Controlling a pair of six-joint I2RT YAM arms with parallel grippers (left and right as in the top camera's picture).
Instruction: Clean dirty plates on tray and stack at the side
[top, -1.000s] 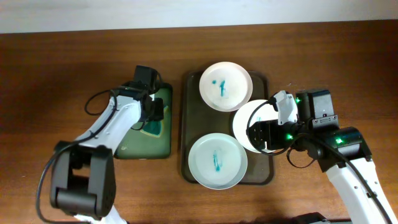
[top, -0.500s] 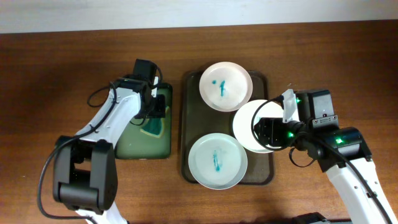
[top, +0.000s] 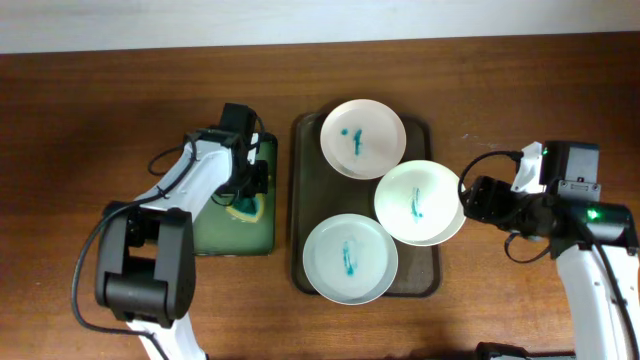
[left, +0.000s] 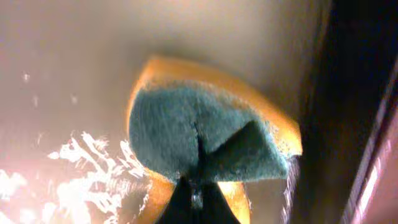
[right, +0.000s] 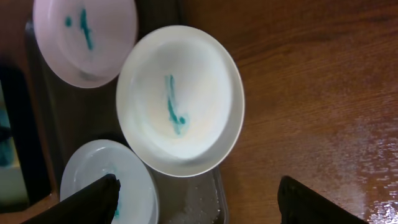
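Three white plates with teal smears lie on the dark tray (top: 300, 210): one at the back (top: 362, 138), one at the front (top: 350, 258), and one at the right (top: 418, 202) that overhangs the tray's right edge. My left gripper (top: 247, 188) is shut on a yellow sponge with a green scouring face (left: 205, 134), and its fingertips (left: 198, 198) pinch the sponge's middle. My right gripper (top: 476, 200) is open and empty, just right of the right plate (right: 180, 99), with its fingers (right: 199, 202) spread wide.
A green basin (top: 215, 235) stands left of the tray and holds the sponge; its wet floor (left: 68, 74) glistens. Bare brown wood table (top: 520, 100) lies to the right of the tray.
My right gripper has drawn back to the right, off the right plate, which now lies uncovered. My left gripper has shifted slightly over the sponge.
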